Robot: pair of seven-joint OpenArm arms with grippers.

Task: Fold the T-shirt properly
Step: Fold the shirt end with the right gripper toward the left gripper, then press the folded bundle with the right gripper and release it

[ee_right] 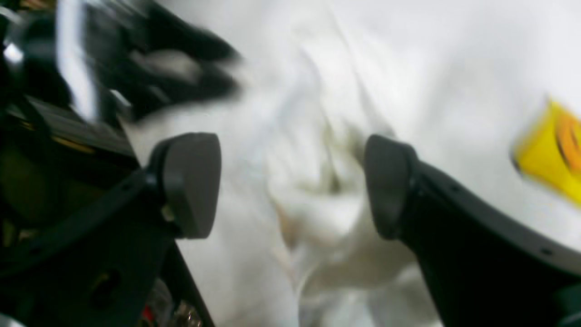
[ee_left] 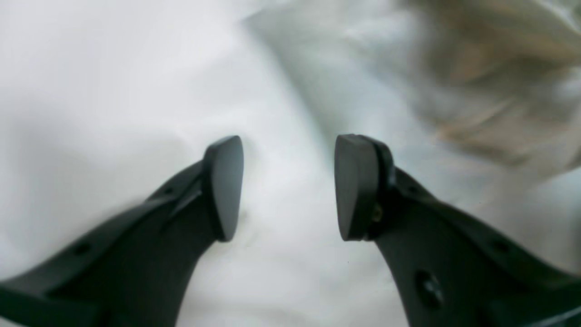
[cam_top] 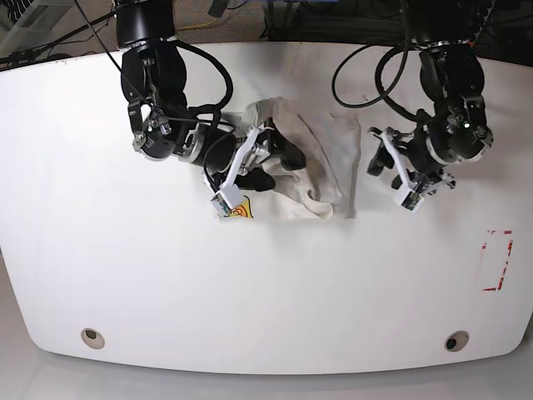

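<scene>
The T-shirt point(cam_top: 321, 162), soft, off-white and rumpled, is bunched at the table's point(cam_top: 250, 292) middle. Both matte black grippers, left point(ee_left: 289, 186) and right point(ee_right: 292, 184), are open, only the right one wide, seemingly empty; blur hides detail

Both arms reach in from the far edge of the tabletop point(cam_top: 125, 275), the left tool point(ee_left: 288, 188) held with its jaws partly open and the right tool point(ee_right: 292, 186) gaping wide, nothing pinched between either pair.
</scene>
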